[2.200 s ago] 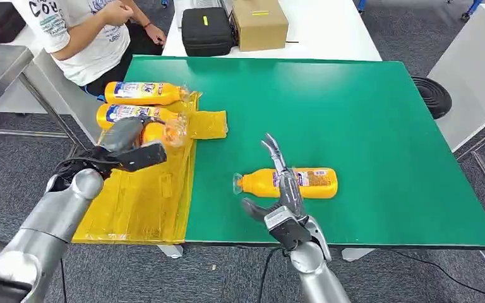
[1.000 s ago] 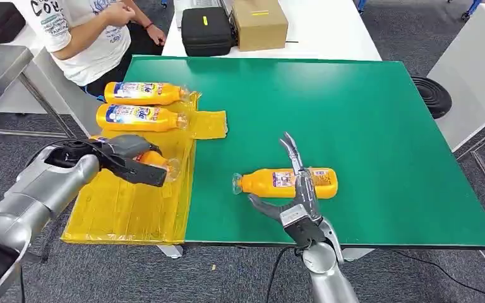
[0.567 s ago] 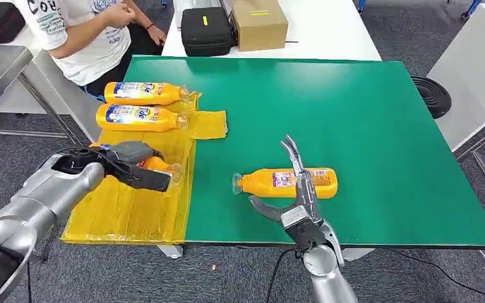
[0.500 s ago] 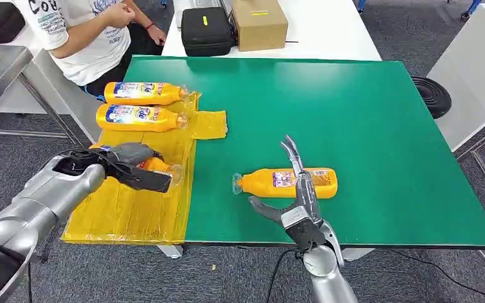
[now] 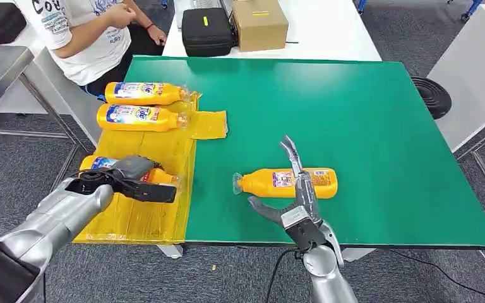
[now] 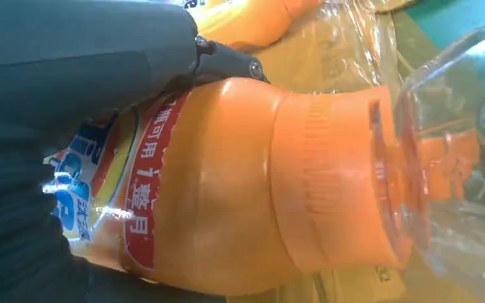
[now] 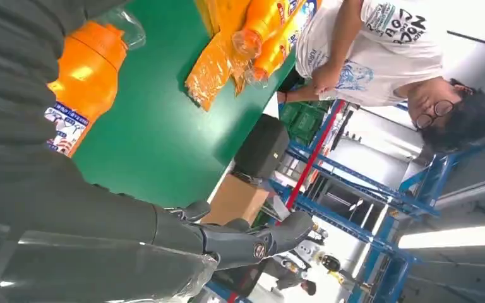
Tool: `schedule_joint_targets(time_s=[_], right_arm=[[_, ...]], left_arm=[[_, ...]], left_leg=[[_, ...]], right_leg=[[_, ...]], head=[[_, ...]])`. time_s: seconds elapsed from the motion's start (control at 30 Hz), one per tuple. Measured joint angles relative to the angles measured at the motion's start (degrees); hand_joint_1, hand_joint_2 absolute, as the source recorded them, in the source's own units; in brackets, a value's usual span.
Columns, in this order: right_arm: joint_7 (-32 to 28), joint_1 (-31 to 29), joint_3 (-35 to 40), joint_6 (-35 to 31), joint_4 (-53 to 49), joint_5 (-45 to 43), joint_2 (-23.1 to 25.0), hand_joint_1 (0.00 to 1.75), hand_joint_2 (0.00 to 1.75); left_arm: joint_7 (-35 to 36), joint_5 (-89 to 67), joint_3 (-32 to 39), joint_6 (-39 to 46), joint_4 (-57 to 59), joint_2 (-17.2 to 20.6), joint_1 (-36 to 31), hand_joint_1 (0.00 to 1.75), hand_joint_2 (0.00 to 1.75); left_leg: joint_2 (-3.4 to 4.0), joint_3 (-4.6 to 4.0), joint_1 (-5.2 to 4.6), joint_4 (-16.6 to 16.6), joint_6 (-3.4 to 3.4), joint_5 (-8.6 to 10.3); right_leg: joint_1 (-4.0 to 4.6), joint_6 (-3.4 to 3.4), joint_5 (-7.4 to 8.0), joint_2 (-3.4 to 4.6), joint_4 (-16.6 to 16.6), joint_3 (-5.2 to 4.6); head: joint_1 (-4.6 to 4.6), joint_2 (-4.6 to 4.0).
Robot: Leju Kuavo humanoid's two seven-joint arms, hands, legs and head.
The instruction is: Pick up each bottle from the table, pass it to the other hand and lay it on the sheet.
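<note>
Left hand [image 5: 128, 178] clamped on bottle [image 5: 101, 165] over the sheet [image 5: 164, 151]; right hand [image 5: 295, 189] spread beside counter bottle [image 5: 287, 182]: rigid, smooth, likely slippery; grasp mid-body.

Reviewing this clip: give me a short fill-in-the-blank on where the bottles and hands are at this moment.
1. The left hand grips a bottle over the ____ sheet.
2. Farther along that sheet lie ____ other bottles, side by side.
3. The right hand hovers open above the bottle on the ____ mat.

Missing words: yellow; two; green
</note>
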Motion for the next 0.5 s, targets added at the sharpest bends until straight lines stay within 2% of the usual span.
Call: schedule_joint_targets(time_s=[0.3,0.37,0.43,0.5], right_arm=[[0.15,-0.02,-0.02,0.05,0.06,0.00,0.00,0.00,1.75],[0.15,-0.02,-0.02,0.05,0.07,0.00,0.00,0.00,1.75],[0.15,-0.02,-0.02,0.05,0.07,-0.02,0.00,0.00,1.75],[0.15,-0.01,-0.02,0.05,0.20,-0.02,0.00,0.00,1.75]], left_arm=[[-0.35,-0.72,0.59,-2.01,1.84,-1.33,-0.66,1.75,1.75],[-0.52,-0.76,0.59,-2.49,1.99,-1.40,-0.80,1.66,1.75],[-0.81,-0.79,0.59,-2.93,2.23,-1.51,-0.99,1.40,1.75],[-1.24,-0.79,0.59,-3.89,2.34,-1.53,-1.24,1.40,1.75]], left_leg=[[0.00,0.18,-0.01,0.00,0.00,0.00],[0.00,0.20,-0.01,0.00,0.00,0.00],[0.00,0.20,-0.01,0.00,0.00,0.00],[0.00,0.20,0.00,0.00,0.00,0.00]], right_leg=[[-0.01,0.00,0.00,0.00,0.00,0.21],[-0.01,0.00,0.00,0.00,0.00,0.21],[0.00,0.00,0.00,0.00,0.00,0.21],[0.00,0.00,0.00,0.00,0.00,0.21]], head=[[0.00,0.00],[0.00,0.00],[0.00,0.00],[0.00,0.00]])
